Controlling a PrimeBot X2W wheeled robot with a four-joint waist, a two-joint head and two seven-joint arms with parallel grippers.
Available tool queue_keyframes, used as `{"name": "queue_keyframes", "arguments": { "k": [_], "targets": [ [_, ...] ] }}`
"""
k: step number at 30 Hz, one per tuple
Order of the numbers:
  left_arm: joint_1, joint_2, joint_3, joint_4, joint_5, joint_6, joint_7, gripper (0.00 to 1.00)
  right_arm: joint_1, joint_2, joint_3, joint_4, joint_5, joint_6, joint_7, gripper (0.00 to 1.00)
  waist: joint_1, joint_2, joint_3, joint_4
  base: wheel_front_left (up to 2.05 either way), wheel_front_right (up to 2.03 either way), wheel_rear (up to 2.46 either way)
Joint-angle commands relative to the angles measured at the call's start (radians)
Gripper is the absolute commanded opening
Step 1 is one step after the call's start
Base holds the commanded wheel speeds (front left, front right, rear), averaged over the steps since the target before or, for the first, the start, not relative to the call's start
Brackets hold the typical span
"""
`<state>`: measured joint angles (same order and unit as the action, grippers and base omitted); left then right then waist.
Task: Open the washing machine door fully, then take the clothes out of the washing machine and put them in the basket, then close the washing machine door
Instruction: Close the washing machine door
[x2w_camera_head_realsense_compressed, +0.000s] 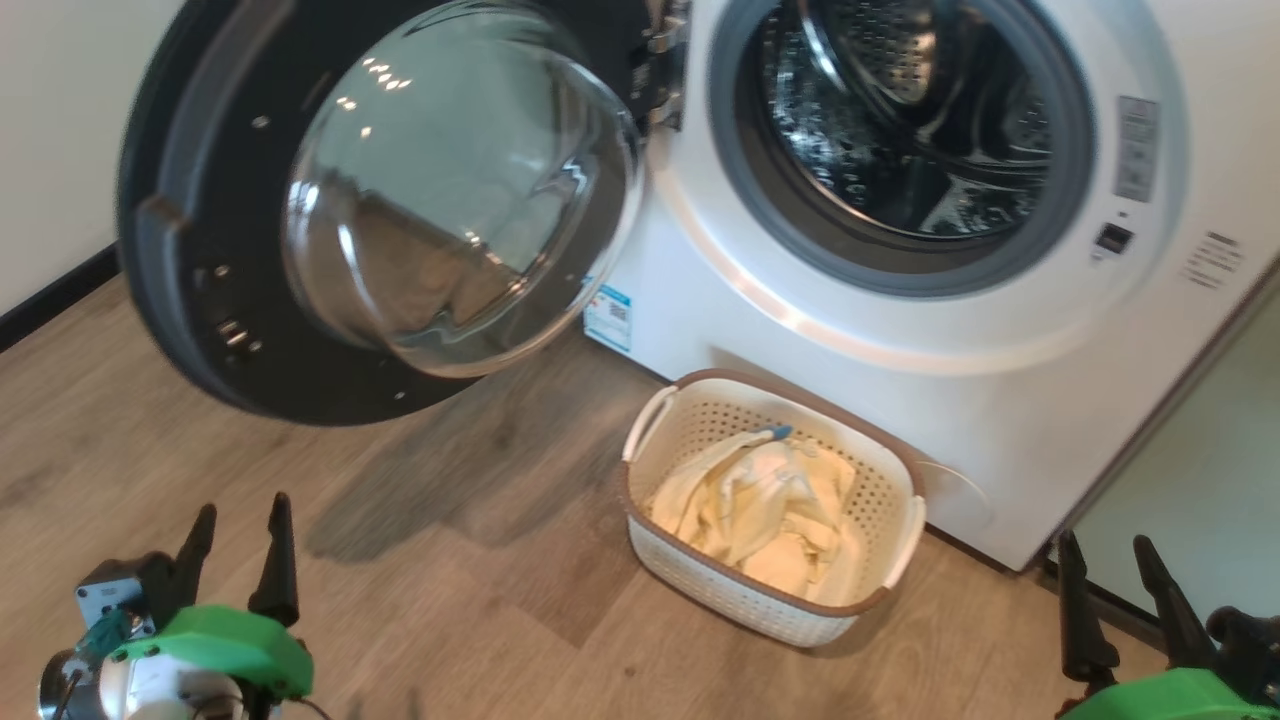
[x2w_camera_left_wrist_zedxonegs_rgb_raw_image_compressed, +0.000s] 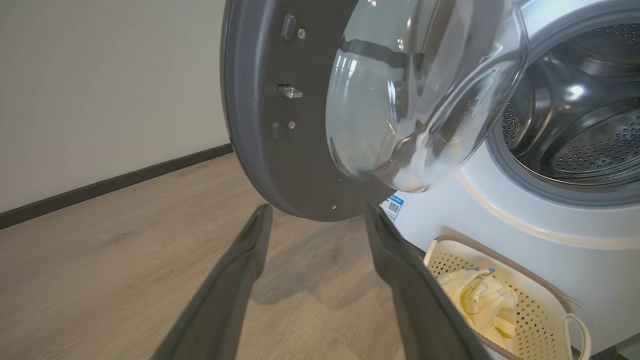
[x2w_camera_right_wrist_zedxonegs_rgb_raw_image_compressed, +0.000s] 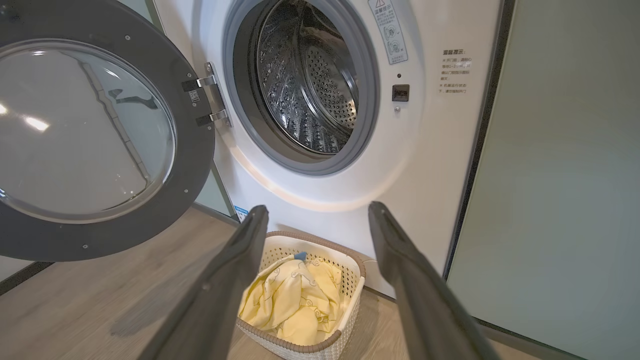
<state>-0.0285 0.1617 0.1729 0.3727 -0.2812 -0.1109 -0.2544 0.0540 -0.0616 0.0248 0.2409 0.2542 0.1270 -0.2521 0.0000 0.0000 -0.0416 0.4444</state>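
Observation:
The washing machine stands with its round black-rimmed door swung wide to the left. Its steel drum looks bare inside. The pale yellow clothes lie in the cream basket on the floor below the opening. My left gripper is open, low at the left, below the door. My right gripper is open at the lower right, beside the machine's corner. Both hold nothing.
Wood-look floor spreads in front of the machine. A pale wall with a dark baseboard runs at the left. A pale green cabinet panel stands right of the machine.

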Motion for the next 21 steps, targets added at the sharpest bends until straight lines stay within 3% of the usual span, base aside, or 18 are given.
{"name": "queue_keyframes", "arguments": {
  "k": [1, 21],
  "targets": [
    [-0.066, 0.014, 0.043, -0.026, 0.014, 0.006, -0.007, 1.0, -0.058, -0.015, 0.017, -0.034, -0.002, 0.004, -0.01, 1.0, 0.0, 0.0, 0.006, 0.026, 0.0, 0.0, 0.0],
    [-0.03, -0.035, 0.145, -0.093, -0.017, 0.006, -0.007, 1.0, -0.132, -0.039, 0.079, -0.007, 0.01, 0.004, -0.01, 1.0, 0.0, 0.0, 0.056, 0.063, 0.0, 0.0, 0.0]
  ]
}}
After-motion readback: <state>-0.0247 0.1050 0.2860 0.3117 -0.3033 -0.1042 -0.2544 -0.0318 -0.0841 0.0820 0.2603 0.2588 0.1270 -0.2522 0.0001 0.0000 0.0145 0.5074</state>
